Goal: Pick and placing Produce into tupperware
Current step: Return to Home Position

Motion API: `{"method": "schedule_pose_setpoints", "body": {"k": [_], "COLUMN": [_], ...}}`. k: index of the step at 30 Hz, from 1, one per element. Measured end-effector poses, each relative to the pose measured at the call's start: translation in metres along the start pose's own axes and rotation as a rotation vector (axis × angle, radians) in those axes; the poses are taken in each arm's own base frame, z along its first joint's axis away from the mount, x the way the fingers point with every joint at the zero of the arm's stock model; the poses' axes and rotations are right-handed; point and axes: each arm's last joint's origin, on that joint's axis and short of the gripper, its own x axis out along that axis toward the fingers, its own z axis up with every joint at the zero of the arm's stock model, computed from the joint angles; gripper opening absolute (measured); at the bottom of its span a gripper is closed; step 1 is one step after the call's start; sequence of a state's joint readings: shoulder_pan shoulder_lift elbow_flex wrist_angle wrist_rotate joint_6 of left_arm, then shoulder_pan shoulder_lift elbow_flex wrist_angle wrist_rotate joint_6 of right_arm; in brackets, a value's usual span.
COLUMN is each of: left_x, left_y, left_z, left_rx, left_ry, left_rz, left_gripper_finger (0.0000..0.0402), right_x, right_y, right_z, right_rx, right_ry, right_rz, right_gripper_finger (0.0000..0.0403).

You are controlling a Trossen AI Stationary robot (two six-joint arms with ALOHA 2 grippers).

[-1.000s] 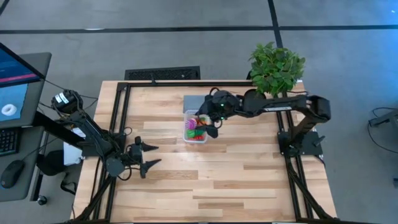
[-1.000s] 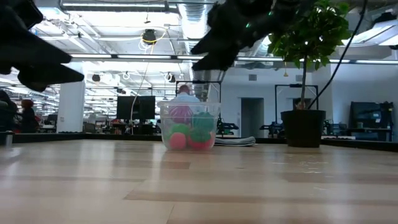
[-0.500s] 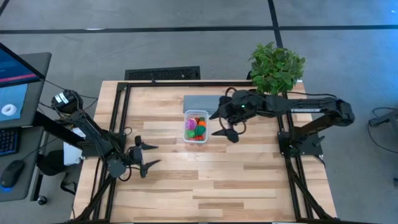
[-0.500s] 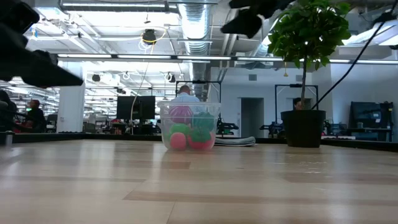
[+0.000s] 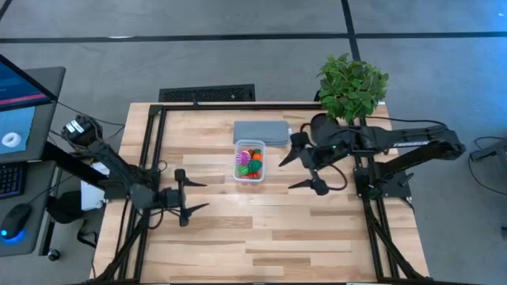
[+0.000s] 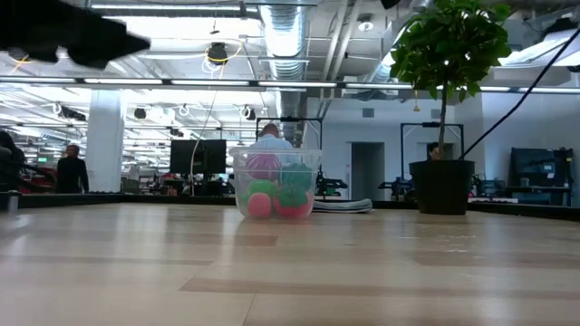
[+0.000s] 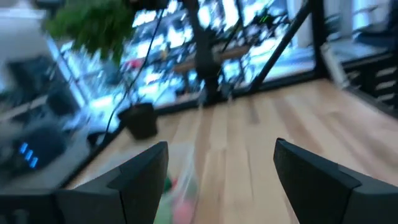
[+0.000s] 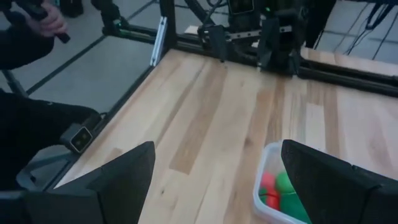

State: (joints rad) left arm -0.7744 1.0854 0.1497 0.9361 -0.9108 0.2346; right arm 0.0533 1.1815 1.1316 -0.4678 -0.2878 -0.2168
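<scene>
The clear tupperware (image 5: 249, 161) stands on the table's middle, slightly toward the far edge. Inside it lies the produce (image 5: 252, 161): red, green, orange and pink pieces and a purple ball. The low view shows the tub (image 6: 276, 184) with green and pink pieces (image 6: 272, 199) at its bottom. My right gripper (image 5: 289, 174) hangs open and empty in the air, to the right of the tub. In its wrist view (image 8: 214, 149) the tub (image 8: 280, 190) lies below and ahead. My left gripper (image 5: 196, 196) is open and empty near the table's left edge, pointing toward the tub.
A flat grey pad (image 5: 261, 131) lies just behind the tub. A potted plant (image 5: 352, 83) stands at the far right corner. A person's hand (image 8: 37, 18) and dark clothing show beyond the table's near edge, and other people (image 6: 267, 136) are in the room behind.
My right gripper has drawn back from above the tub toward the table's right edge and risen, staying open and empty. My left gripper has risen and rolled about its own axis, still open. The tub and produce have stayed put.
</scene>
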Motion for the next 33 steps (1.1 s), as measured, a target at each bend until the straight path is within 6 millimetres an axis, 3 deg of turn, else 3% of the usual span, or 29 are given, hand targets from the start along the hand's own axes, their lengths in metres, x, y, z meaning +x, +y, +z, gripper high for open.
{"method": "schedule_pose_setpoints", "body": {"k": [6, 11, 22, 33], "left_x": [0.012, 0.019, 0.025, 0.023], "left_y": [0.023, 0.041, 0.08, 0.097], "left_z": [0.01, 0.013, 0.014, 0.009], "left_rx": [0.011, -0.003, -0.032, -0.034], "left_ry": [-0.113, -0.158, -0.185, -0.133], "left_rz": [-0.058, -0.095, -0.067, -0.016], "left_gripper_finger": [0.0281, 0.0281, 0.0281, 0.0281], "right_x": [-0.011, -0.023, -0.074, -0.086], "right_y": [0.004, 0.011, 0.025, 0.031], "right_z": [-0.005, -0.029, -0.076, -0.128], "right_rx": [-0.017, -0.035, -0.041, 0.006], "right_ry": [-0.056, -0.148, -0.375, -0.475], "right_rz": [-0.014, -0.043, -0.16, -0.266], "right_gripper_finger": [0.0373, 0.0373, 0.0373, 0.0373]}}
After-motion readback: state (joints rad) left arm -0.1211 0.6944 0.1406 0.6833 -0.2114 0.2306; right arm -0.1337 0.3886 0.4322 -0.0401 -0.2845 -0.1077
